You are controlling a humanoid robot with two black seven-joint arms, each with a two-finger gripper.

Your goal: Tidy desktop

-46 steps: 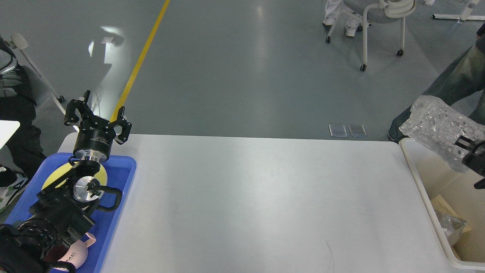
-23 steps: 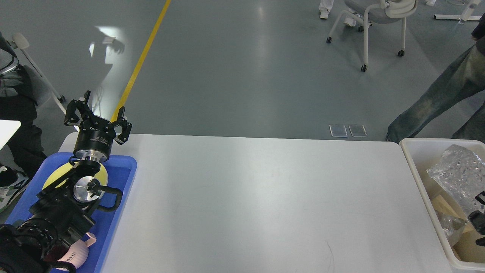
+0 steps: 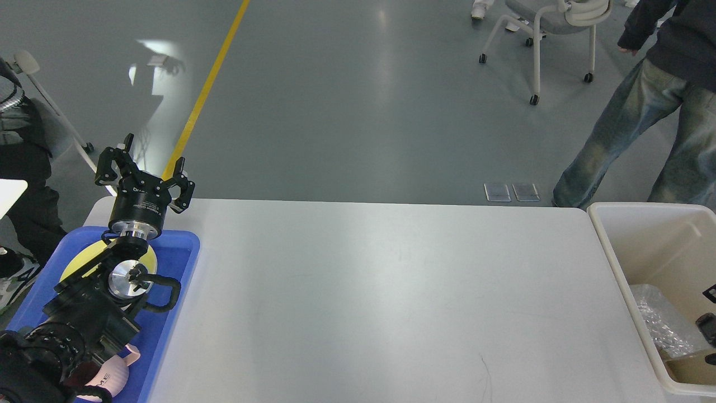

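Note:
The white desktop (image 3: 380,291) fills the middle of the head view, its surface bare. My left gripper (image 3: 146,169) stands open above the table's far left corner, over the back of a blue tray (image 3: 182,263), with nothing between its fingers. Only small black parts of my right gripper (image 3: 708,327) show at the right edge, low inside the cream bin (image 3: 609,246). A crumpled clear plastic bundle (image 3: 663,327) lies in that bin just left of those parts; whether they touch it is unclear.
The blue tray holds a yellow plate (image 3: 78,263) and a pink-white item (image 3: 114,376), partly hidden by my left arm. Brown cardboard (image 3: 691,366) lies in the bin. A person in jeans (image 3: 632,112) stands behind the bin, beside a wheeled chair (image 3: 551,22).
The clear plastic bundle went from high above the bin down into it. My right gripper sank with it toward the right edge. The person stepped closer. The left arm stayed still.

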